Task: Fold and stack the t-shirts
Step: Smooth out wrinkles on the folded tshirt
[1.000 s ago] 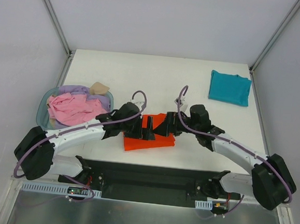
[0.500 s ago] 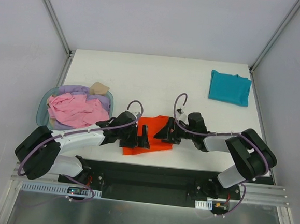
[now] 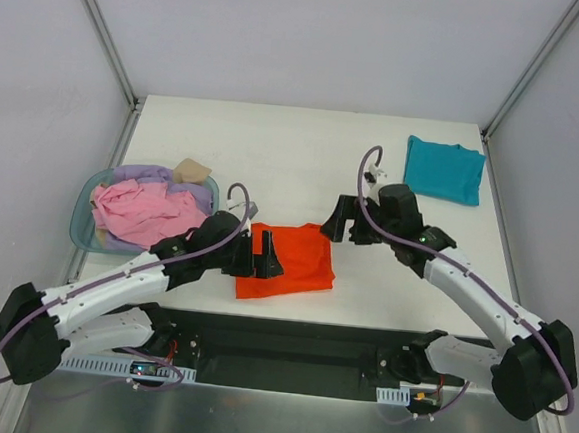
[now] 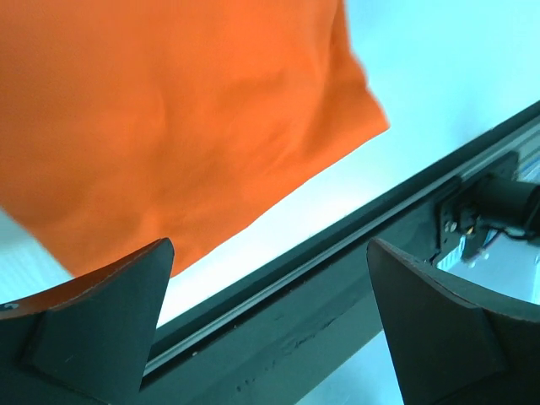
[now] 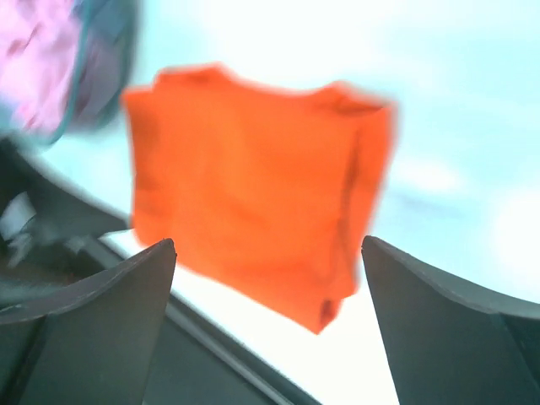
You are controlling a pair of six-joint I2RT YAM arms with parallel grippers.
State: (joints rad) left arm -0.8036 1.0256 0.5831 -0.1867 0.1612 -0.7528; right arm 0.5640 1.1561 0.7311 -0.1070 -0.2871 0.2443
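Orange-red t-shirt (image 3: 291,262) lies folded at 6 o'clock on the table (image 3: 274,155), just released: left gripper (image 3: 266,256) wide and empty at its 9 o'clock edge, right gripper (image 3: 341,222) wide, pulled back toward 1 o'clock; stacking on the teal t-shirt (image 3: 444,169) looks next.

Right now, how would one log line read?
left gripper: open | right gripper: open | orange t-shirt: folded, not held | teal t-shirt: folded, unstacked

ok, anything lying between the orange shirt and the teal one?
Nothing visible lies on the table between the orange shirt and the teal shirt. Only the right gripper, open, hangs over that stretch. The basket sits off to the left, out of the path.
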